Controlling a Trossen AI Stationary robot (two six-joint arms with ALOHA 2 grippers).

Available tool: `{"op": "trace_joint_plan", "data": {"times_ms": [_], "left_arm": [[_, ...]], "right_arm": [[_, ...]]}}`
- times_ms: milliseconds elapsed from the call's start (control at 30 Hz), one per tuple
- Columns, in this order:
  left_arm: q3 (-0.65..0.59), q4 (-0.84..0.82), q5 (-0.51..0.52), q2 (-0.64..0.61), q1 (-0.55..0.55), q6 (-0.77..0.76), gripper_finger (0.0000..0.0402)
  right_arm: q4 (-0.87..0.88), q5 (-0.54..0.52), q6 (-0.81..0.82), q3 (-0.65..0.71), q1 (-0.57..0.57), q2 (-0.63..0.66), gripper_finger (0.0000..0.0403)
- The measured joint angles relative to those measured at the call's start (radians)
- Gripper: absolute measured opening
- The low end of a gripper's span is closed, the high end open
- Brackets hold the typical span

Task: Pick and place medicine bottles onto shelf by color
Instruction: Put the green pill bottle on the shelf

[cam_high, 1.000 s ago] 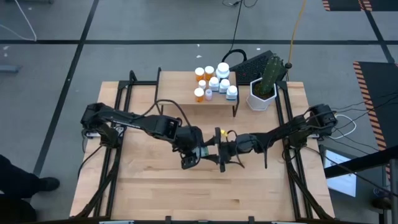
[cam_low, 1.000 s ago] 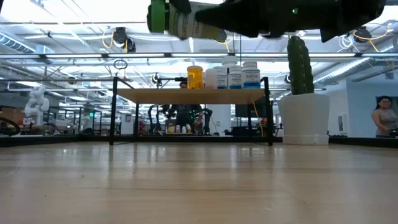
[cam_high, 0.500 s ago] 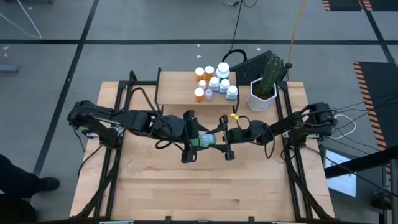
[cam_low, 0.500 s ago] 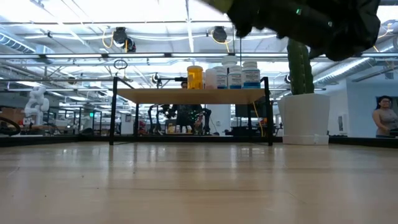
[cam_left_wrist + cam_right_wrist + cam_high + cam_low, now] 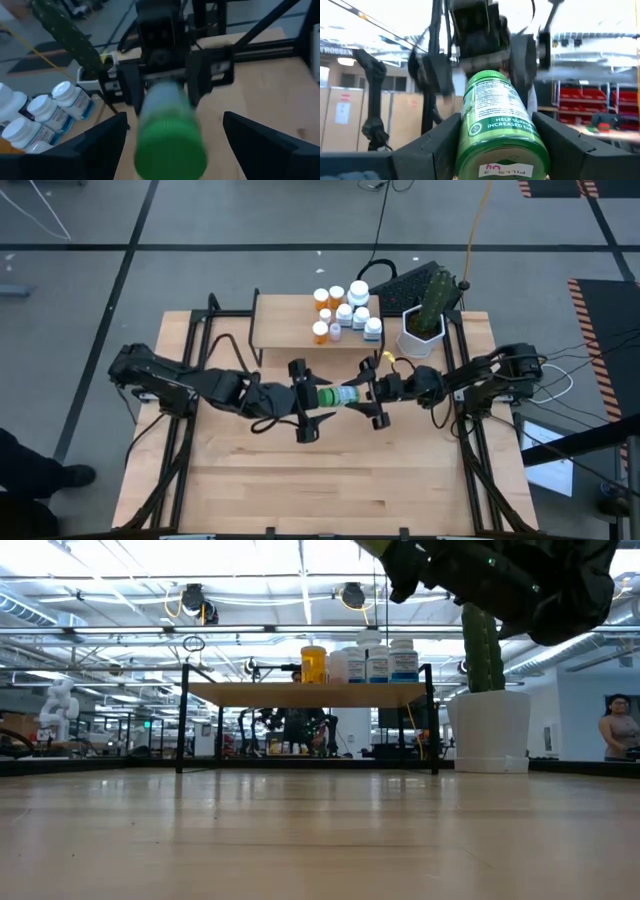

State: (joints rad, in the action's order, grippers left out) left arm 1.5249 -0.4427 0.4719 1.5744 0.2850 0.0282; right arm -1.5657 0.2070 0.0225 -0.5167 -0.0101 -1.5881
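Observation:
A green medicine bottle [image 5: 337,396] with a green cap lies level in the air over the table's middle, between my two grippers. My right gripper [image 5: 368,394] is shut on it from the right. My left gripper [image 5: 302,400] faces it from the left, open. Its fingers stand wide on either side of the cap [image 5: 170,147] without touching. The shelf [image 5: 280,320] stands at the far edge. Orange bottles [image 5: 321,300], white bottles [image 5: 360,314] and a tiny purple one [image 5: 335,332] stand upright on its right half. My right gripper [image 5: 495,145] pinches the green bottle at its base end [image 5: 470,150] between the two fingers [image 5: 437,145]. They come level from the table's right and lie along the bottle. The bottle is lifted clear, lying level, cap toward the table's left.
A white hexagonal pot [image 5: 420,338] with a tall cactus stands right of the shelf, and a dark keyboard [image 5: 405,280] lies behind it. The low view shows the shelf [image 5: 310,692] on thin black legs with open wood in front.
Both grippers and the green bottle have moved toward the far edge and upward. The bottle has left the low view through its top. The bottle has shifted a little toward the table's right.

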Motion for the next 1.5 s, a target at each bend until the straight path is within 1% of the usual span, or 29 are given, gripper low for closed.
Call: {"op": "trace_joint_plan", "data": {"times_ms": [100, 233, 333, 433, 600, 733, 900, 1000, 1133, 1200, 1267, 1367, 1500], "left_arm": [[-0.082, 0.098, 0.064, -0.001, 0.018, 0.032, 0.0323], [-0.161, 0.212, 0.105, -0.007, 0.025, 0.041, 0.0314], [-0.186, 0.269, 0.116, -0.006, 0.023, 0.035, 0.0308], [-0.2, 0.367, 0.121, -0.007, 0.03, 0.075, 0.0299], [-0.203, 0.384, 0.126, -0.026, 0.058, 0.119, 0.0273], [-0.203, 0.328, 0.129, -0.039, 0.063, 0.083, 0.0245], [-0.203, 0.309, 0.129, -0.045, 0.057, 0.049, 0.0208], [-0.203, 0.309, 0.116, -0.051, 0.054, 0.052, 0.0204], [-0.203, 0.287, 0.104, -0.07, 0.046, 0.044, 0.0212], [-0.192, 0.252, 0.095, -0.074, 0.026, 0.028, 0.021], [-0.167, 0.171, 0.073, -0.087, 0.001, -0.001, 0.0204], [-0.102, 0.047, -0.01, -0.106, -0.053, -0.06, 0.0203], [-0.023, -0.133, -0.084, -0.101, -0.129, -0.104, 0.0203]], "right_arm": [[-0.001, 0.02, 0.005, 0.001, 0.007, 0.015, 0.0222], [-0.002, 0.061, 0.008, 0.003, 0.009, 0.027, 0.0222], [-0.002, 0.064, 0.011, 0.003, 0.009, 0.027, 0.0222], [-0.001, 0.063, 0.018, 0.003, 0.009, 0.027, 0.0222], [-0.002, 0.063, 0.018, 0.003, 0.009, 0.027, 0.0222], [-0.002, 0.064, 0.019, 0.003, 0.008, 0.027, 0.0222], [-0.002, 0.063, 0.026, 0.003, 0.009, 0.027, 0.0222], [-0.003, 0.058, 0.03, 0.002, 0.009, 0.027, 0.0222], [-0.002, 0.052, 0.043, 0.0, 0.012, 0.027, 0.023], [-0.001, 0.048, 0.044, -0.002, 0.021, 0.027, 0.0245], [0.019, 0.046, 0.044, 0.001, 0.034, 0.027, 0.0267], [0.079, 0.032, 0.059, 0.002, 0.056, 0.028, 0.0304], [0.17, 0.022, 0.054, 0.002, 0.087, 0.027, 0.0349]]}}
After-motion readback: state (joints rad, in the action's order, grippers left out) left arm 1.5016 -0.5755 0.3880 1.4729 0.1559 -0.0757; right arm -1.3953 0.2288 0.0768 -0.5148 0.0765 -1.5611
